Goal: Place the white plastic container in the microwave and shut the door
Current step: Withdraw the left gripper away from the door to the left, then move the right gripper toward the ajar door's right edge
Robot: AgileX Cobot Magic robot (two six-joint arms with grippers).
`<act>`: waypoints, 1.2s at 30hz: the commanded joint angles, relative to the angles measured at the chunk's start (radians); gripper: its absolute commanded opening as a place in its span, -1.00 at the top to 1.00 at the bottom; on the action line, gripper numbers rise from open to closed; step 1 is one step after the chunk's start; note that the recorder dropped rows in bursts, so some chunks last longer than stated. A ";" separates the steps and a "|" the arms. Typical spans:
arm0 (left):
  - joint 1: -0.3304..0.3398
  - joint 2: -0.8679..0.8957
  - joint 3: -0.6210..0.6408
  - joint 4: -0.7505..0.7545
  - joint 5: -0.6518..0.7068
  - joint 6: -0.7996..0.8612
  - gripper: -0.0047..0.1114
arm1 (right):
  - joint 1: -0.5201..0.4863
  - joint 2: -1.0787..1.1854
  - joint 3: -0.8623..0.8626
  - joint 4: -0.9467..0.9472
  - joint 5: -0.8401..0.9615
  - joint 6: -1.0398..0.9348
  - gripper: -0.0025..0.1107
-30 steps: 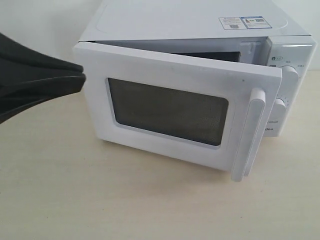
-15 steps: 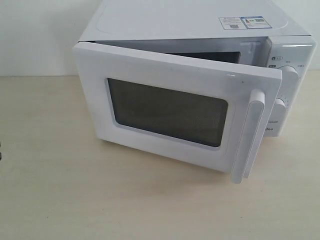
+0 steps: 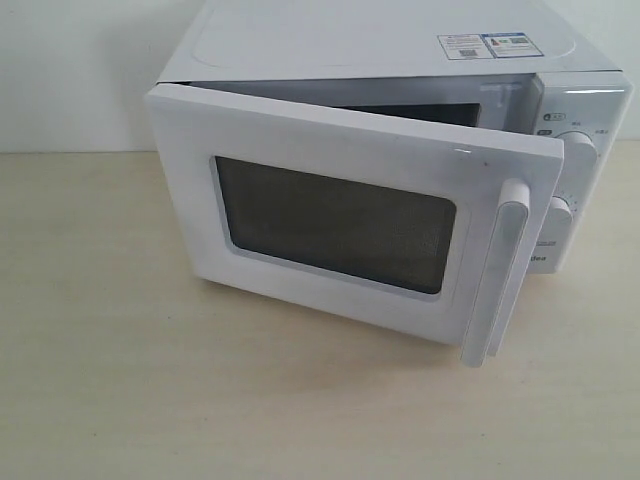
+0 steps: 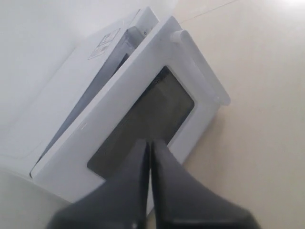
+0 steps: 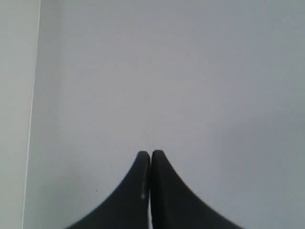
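Observation:
The white microwave [image 3: 380,45] stands at the back of the table, its door [image 3: 350,215] swung partly open, hinged at the left, with the bar handle [image 3: 497,272] toward the front right. The white plastic container is out of view; the dark slit above the door shows nothing of it. In the left wrist view my left gripper [image 4: 149,143] is shut and empty, held off the door [image 4: 143,119] in front of its dark window. My right gripper [image 5: 150,153] is shut and empty, facing a plain pale surface. Neither gripper shows in the exterior view.
Two round dials [image 3: 578,150] sit on the microwave's right panel and stickers [image 3: 490,45] lie on its top. The beige tabletop [image 3: 150,380] spreads in front and to the left. A pale wall [image 3: 70,70] runs behind.
The left gripper, at the exterior view's left edge beside the door a second ago, has withdrawn out of that view. The door has barely moved.

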 commanded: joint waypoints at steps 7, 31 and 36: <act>-0.004 -0.005 0.005 0.003 -0.086 -0.026 0.85 | -0.003 0.194 -0.398 0.005 0.761 0.135 0.96; -0.004 -0.005 0.005 0.003 -0.084 -0.026 0.85 | -0.003 0.790 -0.438 1.253 1.397 -0.859 0.96; -0.004 -0.005 0.005 0.003 -0.084 -0.026 0.85 | 0.034 0.801 -0.308 1.564 1.117 -1.142 0.96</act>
